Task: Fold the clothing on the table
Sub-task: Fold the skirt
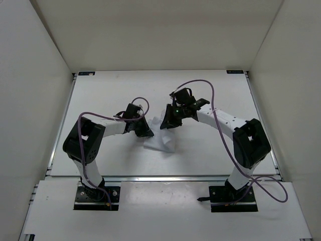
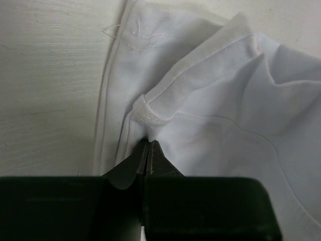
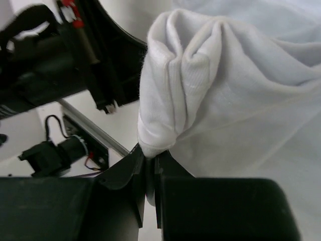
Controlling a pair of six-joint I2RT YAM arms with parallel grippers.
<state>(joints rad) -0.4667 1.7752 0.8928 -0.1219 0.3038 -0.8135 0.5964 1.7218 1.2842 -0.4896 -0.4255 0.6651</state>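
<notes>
- Gripper on the left [image 2: 149, 146]: black jaws pinch a stitched edge of the thin, pale bluish-white cloth garment [image 2: 225, 100].
- It lies crumpled, it seems, mid flat white table [image 1: 100, 100].
- Gripper on the right [image 3: 150, 158]: jaws pinch a bunched fold.

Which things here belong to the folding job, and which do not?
Belong: the clothing, the table, left gripper and right gripper, both shut on the clothing.
Not part: purple cables, white walls, metal rails.
</notes>
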